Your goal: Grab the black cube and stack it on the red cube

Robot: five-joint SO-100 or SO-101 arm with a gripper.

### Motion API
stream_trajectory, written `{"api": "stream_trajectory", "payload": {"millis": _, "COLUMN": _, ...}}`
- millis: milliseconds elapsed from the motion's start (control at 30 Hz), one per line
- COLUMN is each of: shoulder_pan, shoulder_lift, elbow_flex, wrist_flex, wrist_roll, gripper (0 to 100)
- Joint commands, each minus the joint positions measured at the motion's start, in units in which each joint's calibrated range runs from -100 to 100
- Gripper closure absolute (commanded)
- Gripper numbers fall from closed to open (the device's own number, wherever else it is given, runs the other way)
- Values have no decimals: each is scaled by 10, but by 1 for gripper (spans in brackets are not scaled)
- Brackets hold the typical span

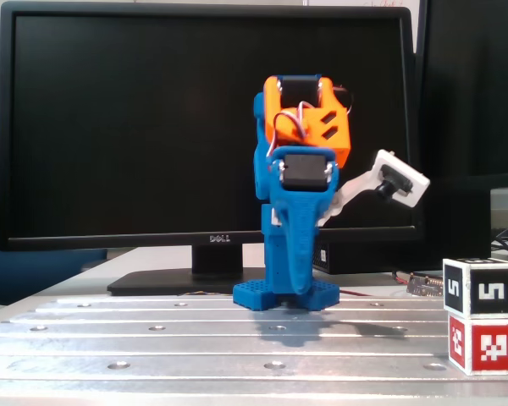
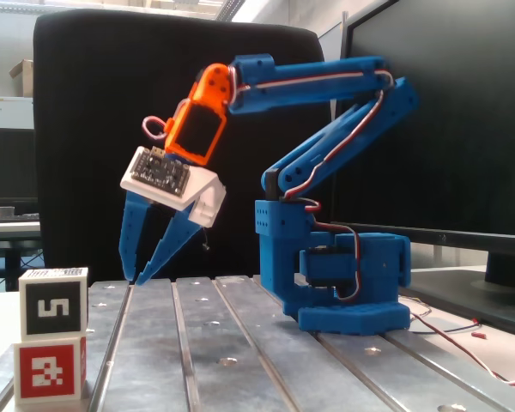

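Currently the black cube [image 1: 480,288] sits squarely on the red cube [image 1: 483,344], faces flush, at the counter's [image 1: 195,338] front right corner in one fixed view; in the other the same stack, black cube [image 2: 53,301] over red cube [image 2: 50,368], is at the front left edge. Both cubes are hard-edged, with white faces carrying printed markers: a black square with a white "5" on top, a red pixel pattern below.

Jaws [image 2: 140,276]: shut, empty, tips pointing down, just above the counter's far edge, well clear of the stack. They're long tapered blue plastic fingers [image 2: 131,240].

Arm is blue printed plastic with an orange wrist block [image 2: 199,120] and a white camera mount [image 2: 173,183] carrying a bare circuit board. Its perforated base [image 2: 343,287] stands mid-counter.

Counter is ribbed brushed aluminium with slots and screw holes. A black Dell monitor [image 1: 135,127] stands behind it.
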Motion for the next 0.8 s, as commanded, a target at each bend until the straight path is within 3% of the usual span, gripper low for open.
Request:
{"api": "stream_trajectory", "payload": {"millis": 0, "shoulder_pan": 19, "shoulder_lift": -52, "elbow_flex": 28, "wrist_flex": -21, "wrist_roll": 11, "gripper": 99}}
{"api": "stream_trajectory", "payload": {"millis": 500, "shoulder_pan": 55, "shoulder_lift": -326, "elbow_flex": 204, "wrist_flex": -11, "wrist_roll": 21, "gripper": 99}}
{"api": "stream_trajectory", "payload": {"millis": 767, "shoulder_pan": 57, "shoulder_lift": -450, "elbow_flex": 246, "wrist_flex": 65, "wrist_roll": 23, "gripper": 99}}
